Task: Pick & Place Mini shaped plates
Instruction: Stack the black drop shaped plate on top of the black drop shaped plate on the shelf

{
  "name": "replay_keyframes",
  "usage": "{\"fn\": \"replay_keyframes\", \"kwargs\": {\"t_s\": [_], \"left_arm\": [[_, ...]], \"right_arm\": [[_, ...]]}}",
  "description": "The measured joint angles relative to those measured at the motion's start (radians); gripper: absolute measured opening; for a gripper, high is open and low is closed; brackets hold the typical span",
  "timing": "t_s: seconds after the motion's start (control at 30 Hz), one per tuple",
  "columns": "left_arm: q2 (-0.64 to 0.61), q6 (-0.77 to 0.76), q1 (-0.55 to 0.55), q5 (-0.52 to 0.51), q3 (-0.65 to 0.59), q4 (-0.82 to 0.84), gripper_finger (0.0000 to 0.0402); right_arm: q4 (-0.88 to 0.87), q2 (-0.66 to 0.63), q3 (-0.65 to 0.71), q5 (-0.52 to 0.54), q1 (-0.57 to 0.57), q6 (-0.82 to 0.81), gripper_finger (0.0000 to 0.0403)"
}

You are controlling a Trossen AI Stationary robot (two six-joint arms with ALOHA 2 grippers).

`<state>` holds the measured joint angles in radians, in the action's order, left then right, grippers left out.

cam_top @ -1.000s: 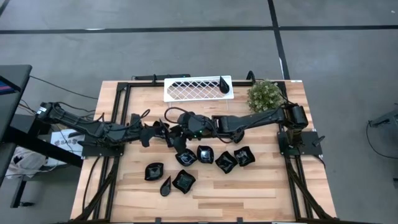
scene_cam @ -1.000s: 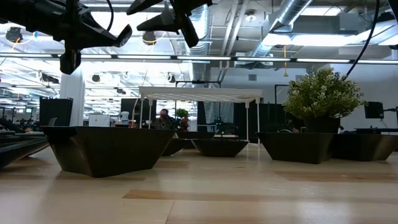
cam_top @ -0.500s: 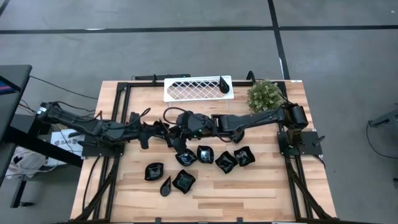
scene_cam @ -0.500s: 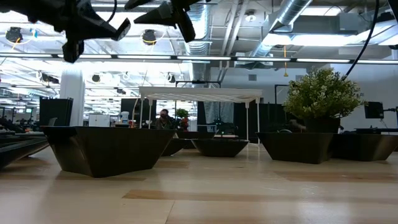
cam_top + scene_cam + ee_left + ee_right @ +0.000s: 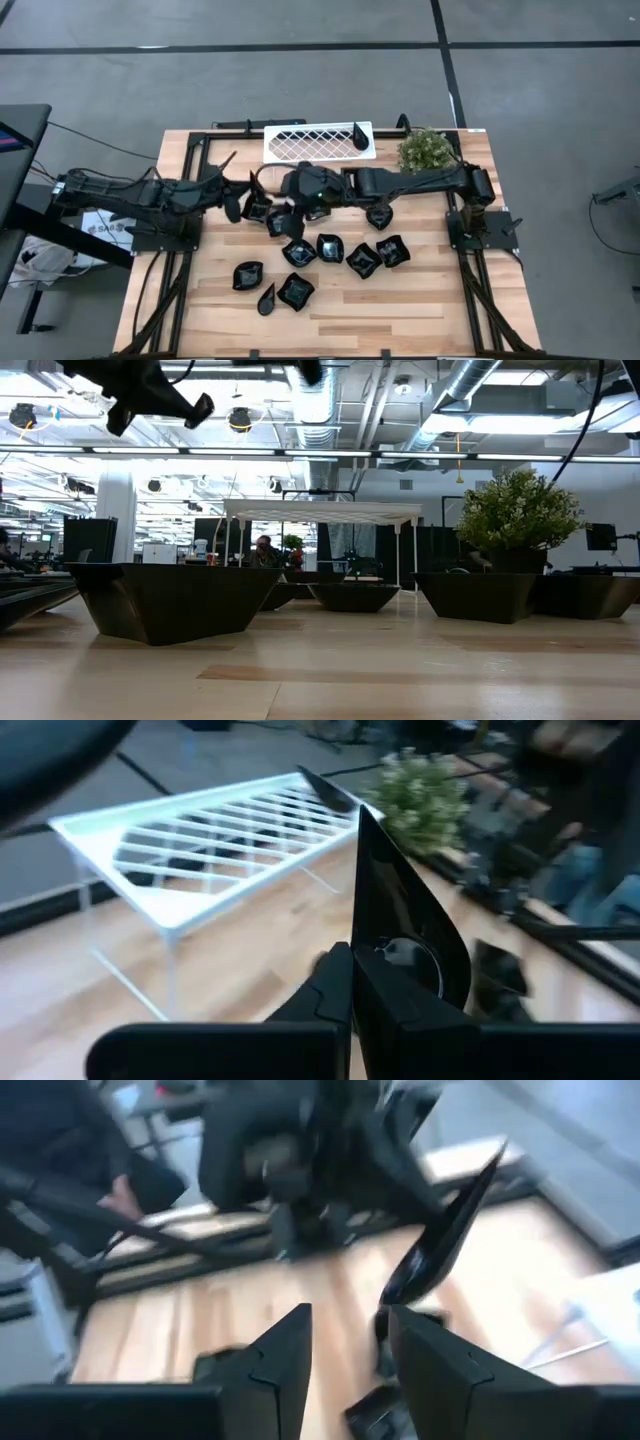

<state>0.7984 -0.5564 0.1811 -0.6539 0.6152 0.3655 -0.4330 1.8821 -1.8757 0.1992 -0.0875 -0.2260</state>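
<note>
My left gripper (image 5: 238,203) hangs above the table's left middle, shut on a black teardrop-shaped mini plate (image 5: 395,910). The right wrist view shows that plate (image 5: 440,1240) too. Just to the right, my right gripper (image 5: 285,200) hovers open, its fingers (image 5: 280,1360) with nothing between them. Several more mini plates rest flat on the table, such as one (image 5: 330,247) in the middle and one (image 5: 247,275) nearer the front. Another teardrop plate (image 5: 358,136) lies on the white lattice tray (image 5: 318,142). In the low view my left gripper (image 5: 150,395) shows high at the top. My left gripper pinches the teardrop plate's wide rounded end (image 5: 400,955) between its two fingers. The plate stands on edge in the hold, its pointed tip (image 5: 362,815) reaching away from the fingers. It is lifted clear of the table.
The white lattice tray (image 5: 200,850) stands on thin legs at the table's far edge. A green bushy plant (image 5: 425,152) sits at the far right. Black frame rails run along the table's sides. Bare wood lies along the near edge.
Both grippers have gone up from the table. My left gripper has rolled while rising, carrying the teardrop plate higher. My right gripper has also edged toward the far side and has nearly left the top of the low view.
</note>
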Motion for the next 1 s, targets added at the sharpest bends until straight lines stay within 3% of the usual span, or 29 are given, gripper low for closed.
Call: {"fn": "replay_keyframes", "kwargs": {"t_s": [0.2,0.3,1.0], "left_arm": [[0.111,0.003,-0.069,0.059,0.022,0.012,0.0004],[0.155,0.003,-0.071,0.085,0.023,0.009,0.0004],[0.154,0.002,-0.069,0.109,0.024,-0.013,0.0013]], "right_arm": [[-0.017,0.003,-0.021,0.254,0.000,0.068,0.0112],[-0.015,0.020,-0.021,0.327,0.000,0.075,0.0108],[-0.002,0.093,-0.018,0.284,-0.012,-0.011,0.0112]]}}
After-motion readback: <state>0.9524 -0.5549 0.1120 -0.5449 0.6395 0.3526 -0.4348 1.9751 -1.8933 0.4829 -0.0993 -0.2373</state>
